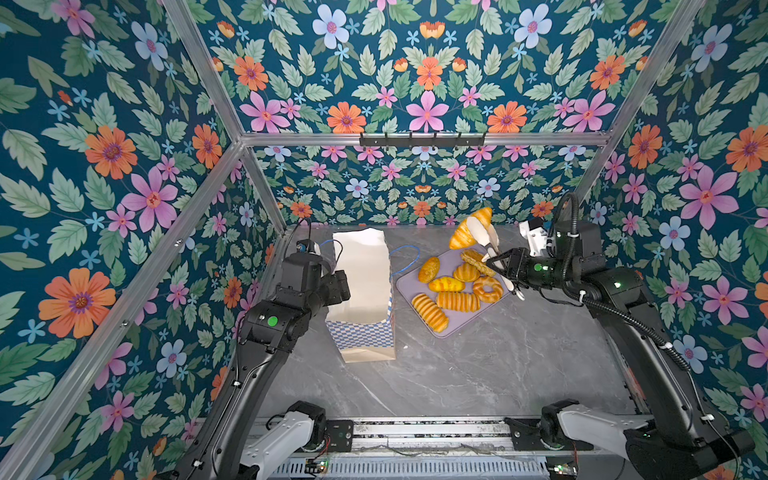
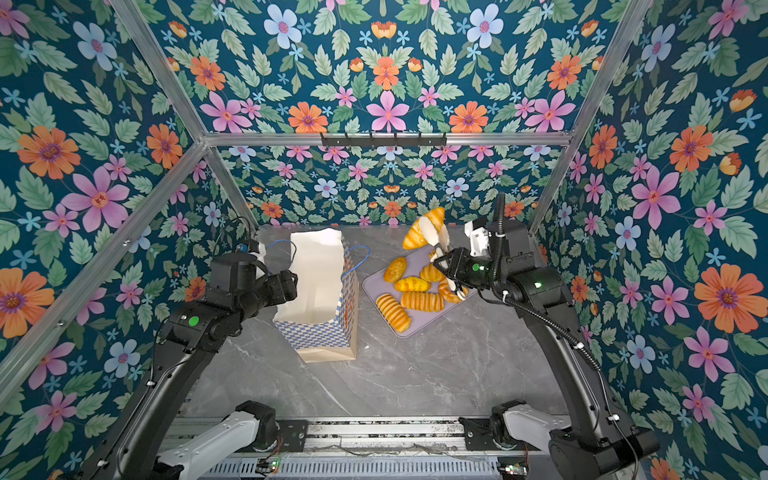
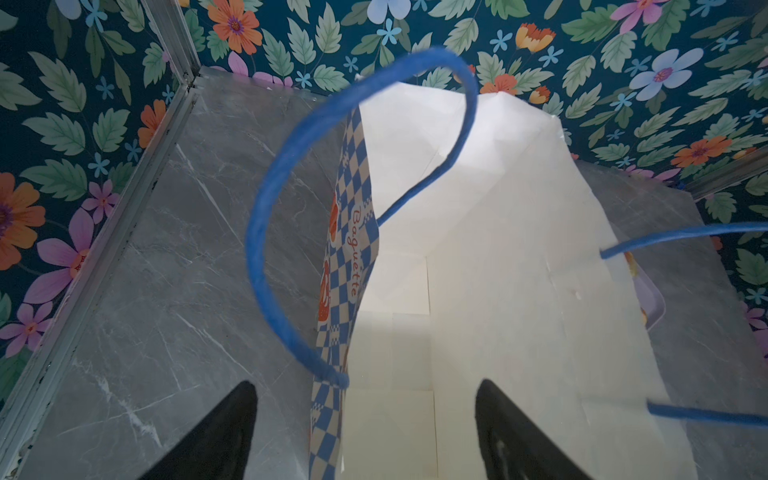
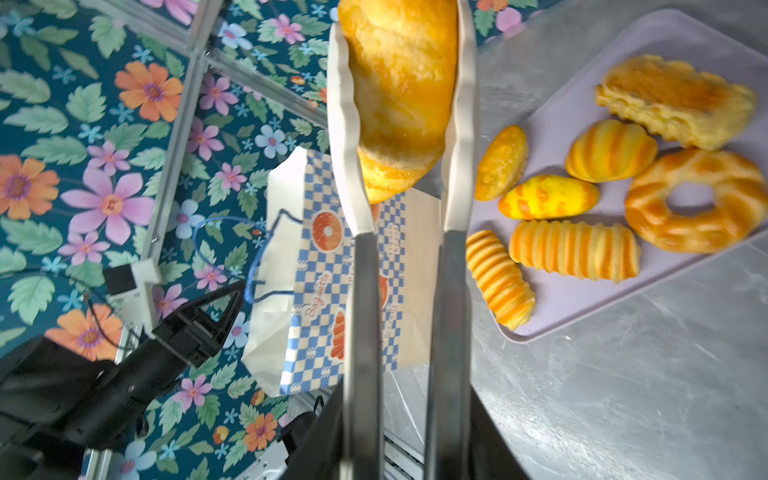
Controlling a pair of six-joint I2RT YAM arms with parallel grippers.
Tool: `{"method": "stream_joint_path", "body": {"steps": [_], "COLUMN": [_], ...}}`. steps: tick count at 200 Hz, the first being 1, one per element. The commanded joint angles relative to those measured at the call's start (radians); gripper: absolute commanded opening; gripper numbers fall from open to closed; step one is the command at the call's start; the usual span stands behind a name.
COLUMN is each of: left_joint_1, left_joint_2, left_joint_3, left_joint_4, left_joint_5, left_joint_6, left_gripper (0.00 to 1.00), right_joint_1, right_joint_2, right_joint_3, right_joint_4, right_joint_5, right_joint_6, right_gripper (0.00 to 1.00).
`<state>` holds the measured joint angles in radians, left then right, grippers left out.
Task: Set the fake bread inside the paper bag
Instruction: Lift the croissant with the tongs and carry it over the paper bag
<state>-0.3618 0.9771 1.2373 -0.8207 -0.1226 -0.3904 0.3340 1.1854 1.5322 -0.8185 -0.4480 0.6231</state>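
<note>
Overall, grey marble tabletop (image 1: 478, 374), floral walls (image 1: 428, 62).

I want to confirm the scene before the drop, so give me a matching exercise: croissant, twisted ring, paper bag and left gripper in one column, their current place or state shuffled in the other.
Things:
1. croissant
2. twisted ring
3. paper bag
4. left gripper

Places or states:
A. standing upright, mouth open
B. jaws open, at the bag's rim
C. lying on the lavender tray
D. pinched in the tongs, lifted above the tray

Pairs: 1-D, 2-C, 3-A, 4-B
</note>
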Motion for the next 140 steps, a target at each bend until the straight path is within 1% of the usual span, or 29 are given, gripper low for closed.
{"method": "stream_joint_path", "body": {"steps": [1, 34, 58, 76, 97, 136, 140], "left_joint_1": [0.001, 0.001, 0.001, 0.001, 0.001, 0.001, 0.001], "left_joint_2": [0.009, 0.014, 0.009, 0.005, 0.000, -0.009, -0.010], "left_joint_3": [0.017, -0.009, -0.044, -0.056, -0.066, -0.086, -0.087], "left_joint_4": [-0.062, -0.087, -0.076, -0.066, -0.056, -0.041, -0.039], "left_joint_5": [-0.037, -0.030, -0.007, 0.000, 0.011, 0.026, 0.027], "left_joint_6": [0.004, 0.006, -0.002, -0.008, -0.013, -0.021, -0.022], "left_gripper": [0.84, 0.77, 0.67, 0.59, 0.54, 0.39, 0.37], "right_joint_1": [0.086, 0.268, 0.369, 0.424, 0.487, 0.540, 0.546], "right_joint_2": [0.029, 0.125, 0.209, 0.278, 0.352, 0.464, 0.501], "right_joint_3": [0.085, 0.255, 0.360, 0.436, 0.524, 0.653, 0.665], "right_joint_4": [0.037, 0.016, -0.007, -0.035, -0.074, -0.173, -0.184], "right_joint_5": [0.059, 0.177, 0.244, 0.275, 0.320, 0.362, 0.367], "right_joint_6": [-0.049, -0.132, -0.189, -0.217, -0.259, -0.284, -0.290], "right_gripper": [0.35, 0.35, 0.35, 0.34, 0.34, 0.33, 0.33]}}
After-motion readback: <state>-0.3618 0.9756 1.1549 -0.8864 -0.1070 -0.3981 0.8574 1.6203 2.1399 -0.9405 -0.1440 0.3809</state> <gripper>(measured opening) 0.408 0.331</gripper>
